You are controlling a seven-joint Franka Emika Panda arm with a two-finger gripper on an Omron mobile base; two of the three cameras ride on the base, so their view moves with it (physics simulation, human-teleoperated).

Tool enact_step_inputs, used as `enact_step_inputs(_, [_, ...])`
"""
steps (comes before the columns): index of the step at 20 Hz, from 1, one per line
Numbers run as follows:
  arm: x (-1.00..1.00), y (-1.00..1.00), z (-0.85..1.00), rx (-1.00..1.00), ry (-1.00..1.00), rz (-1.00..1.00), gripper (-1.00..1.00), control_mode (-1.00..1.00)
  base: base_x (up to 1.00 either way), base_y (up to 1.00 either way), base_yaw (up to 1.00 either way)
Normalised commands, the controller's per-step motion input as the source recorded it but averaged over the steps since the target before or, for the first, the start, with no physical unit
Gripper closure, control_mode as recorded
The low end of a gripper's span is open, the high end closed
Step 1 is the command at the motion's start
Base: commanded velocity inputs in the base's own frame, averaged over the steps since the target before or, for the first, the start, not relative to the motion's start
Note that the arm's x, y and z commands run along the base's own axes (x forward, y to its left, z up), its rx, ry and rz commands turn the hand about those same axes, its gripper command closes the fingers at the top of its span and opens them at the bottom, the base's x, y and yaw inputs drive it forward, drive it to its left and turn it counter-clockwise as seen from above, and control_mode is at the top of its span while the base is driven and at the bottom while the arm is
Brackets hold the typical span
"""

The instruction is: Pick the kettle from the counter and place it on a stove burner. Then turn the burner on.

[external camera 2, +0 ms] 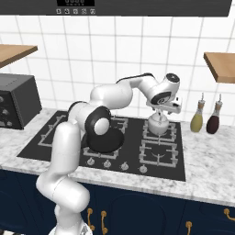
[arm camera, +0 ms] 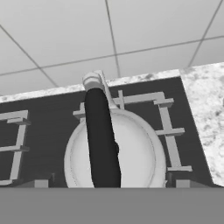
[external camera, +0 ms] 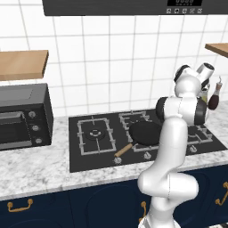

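Directly under the hand camera sits the kettle (arm camera: 131, 153), filling the lower middle of the hand view, its dark arched handle (arm camera: 101, 140) running up the frame across the pale lid, with the short spout (arm camera: 92, 80) pointing toward the tiled wall.

Going from the biggest thing down: the counter (external camera 2: 211, 165) spans the lower half of both base views, and the black stove (external camera 2: 128, 151) is set into it. In the right base view the kettle (external camera 2: 158, 124) sits over the rear right burner grate (external camera 2: 172, 131), right of centre in the frame, with the gripper (external camera 2: 160, 112) directly above it. Its fingertips are hidden behind the hand, so I cannot tell whether they clasp the handle or stand apart.

By its look the kettle is rigid, smooth and rounded, likely slippery on the body; the thin handle arch is the sensible hold, and it may swing if gripped off-centre.

Room is mixed. A dark frying pan (external camera 2: 103, 140) lies on the front middle burner, just left of the kettle. Two bottles (external camera 2: 205, 118) stand on the counter to the right, near the stove's edge. The knob row (external camera 2: 117, 165) along the stove's front edge is unobstructed from above.
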Motion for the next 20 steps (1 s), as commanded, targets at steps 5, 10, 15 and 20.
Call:
enact_step_inputs(5, [-0.3,0.18,0.39,-0.01,0.01,0.0,-1.0,-1.0,0.0,0.0,0.0])
enact_step_inputs(10, [-0.45,0.25,0.24,-0.03,0.01,0.0,-1.0,-1.0,0.0,0.0,0.0])
enact_step_inputs(15, [-0.99,0.45,0.07,-0.02,0.16,0.0,-1.0,-1.0,0.0,0.0,0.0])
enact_step_inputs(20, [-1.0,0.55,-0.22,-0.01,0.32,0.04,-1.0,-1.0,0.0,0.0,0.0])
